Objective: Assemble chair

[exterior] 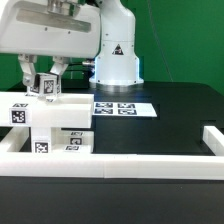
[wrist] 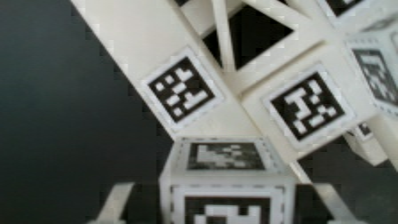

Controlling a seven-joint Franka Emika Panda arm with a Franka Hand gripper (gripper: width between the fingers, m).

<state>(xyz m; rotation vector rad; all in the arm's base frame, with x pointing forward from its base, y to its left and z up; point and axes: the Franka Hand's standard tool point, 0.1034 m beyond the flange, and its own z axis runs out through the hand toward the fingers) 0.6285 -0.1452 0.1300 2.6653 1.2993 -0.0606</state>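
My gripper (exterior: 45,82) hangs over the exterior view's left side, shut on a small white tagged chair block (exterior: 46,87). In the wrist view that block (wrist: 224,180) sits between my fingers (wrist: 119,200), the dark pads against both its sides, and the gripper (wrist: 217,205) is centred on it. Just below and beyond it lies the rest of the chair: white bars and frame pieces with square tags (wrist: 187,85), seen in the exterior view as stacked tagged blocks (exterior: 45,135). The held block hovers just above them. Whether it touches them is unclear.
The marker board (exterior: 125,108) lies on the black table in front of the robot base (exterior: 117,65). A long white border rail (exterior: 120,160) runs along the front, and another (exterior: 212,135) stands at the exterior view's right.
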